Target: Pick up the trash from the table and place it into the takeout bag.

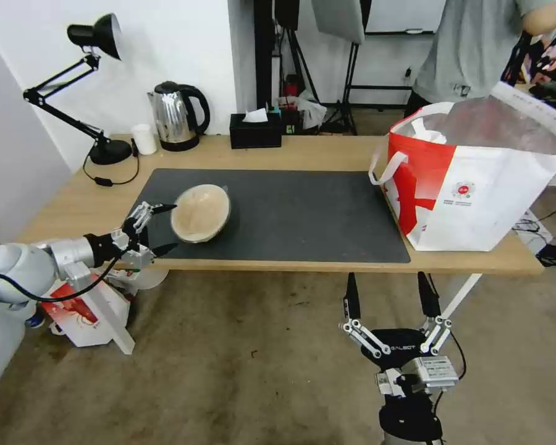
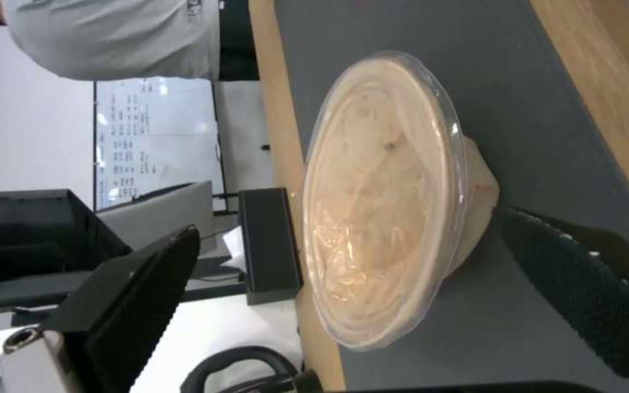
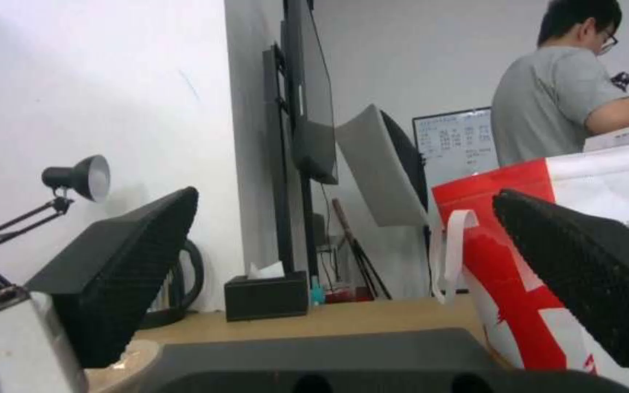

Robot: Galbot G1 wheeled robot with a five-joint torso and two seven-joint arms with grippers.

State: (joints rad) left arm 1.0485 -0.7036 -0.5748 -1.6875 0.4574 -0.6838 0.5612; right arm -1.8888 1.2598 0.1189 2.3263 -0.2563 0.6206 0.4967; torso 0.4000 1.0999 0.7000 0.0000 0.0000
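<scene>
Jaws wide: left gripper (image 1: 161, 229) beside tan bowl (image 1: 200, 213).

The head view looks down over the table (image 1: 327, 154); the left wrist view hugs the bowl (image 2: 380, 202); the right wrist view looks level across that tabletop.

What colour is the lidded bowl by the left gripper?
Tan, under a clear lid; the bowl shows best in the left wrist view.
</scene>
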